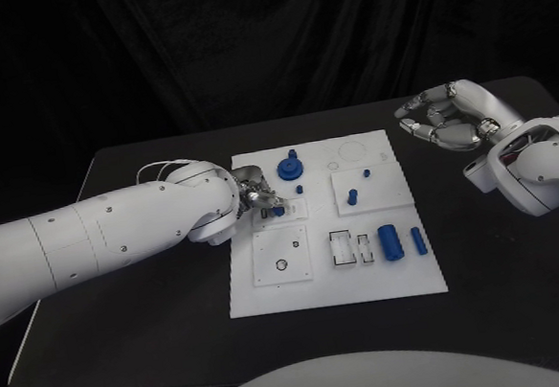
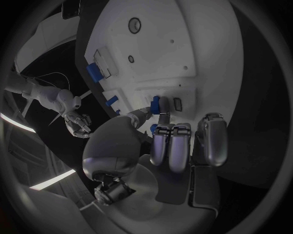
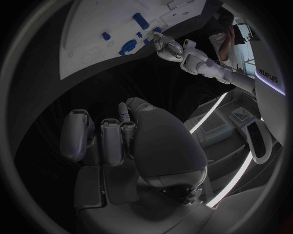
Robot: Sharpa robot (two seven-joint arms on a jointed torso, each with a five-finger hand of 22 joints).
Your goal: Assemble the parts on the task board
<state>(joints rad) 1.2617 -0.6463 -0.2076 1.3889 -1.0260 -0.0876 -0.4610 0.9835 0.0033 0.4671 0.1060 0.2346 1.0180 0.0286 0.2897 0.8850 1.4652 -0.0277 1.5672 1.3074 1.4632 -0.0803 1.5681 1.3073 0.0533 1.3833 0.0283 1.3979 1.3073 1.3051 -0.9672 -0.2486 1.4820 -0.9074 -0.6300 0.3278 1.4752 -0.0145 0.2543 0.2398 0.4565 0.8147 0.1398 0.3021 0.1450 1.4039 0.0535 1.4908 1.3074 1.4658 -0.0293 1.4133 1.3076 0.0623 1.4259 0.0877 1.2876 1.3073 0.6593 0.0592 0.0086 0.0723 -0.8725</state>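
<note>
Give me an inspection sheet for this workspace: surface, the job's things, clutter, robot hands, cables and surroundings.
Surface: black table, dark and bare around the board.
Job's things: white task board mid-table; blue parts on it, including a large cylinder, a slimmer rod, and a round knobbed piece.
Clutter: nothing seen.
Robot hands: left robot hand down at the board, fingertips pinching a small blue part at a recess; right robot hand raised off the board beyond its far right corner, fingers curled, holding nothing.
Cables: thin white wire looped on the left wrist.
Surroundings: black curtain behind the table.
</note>
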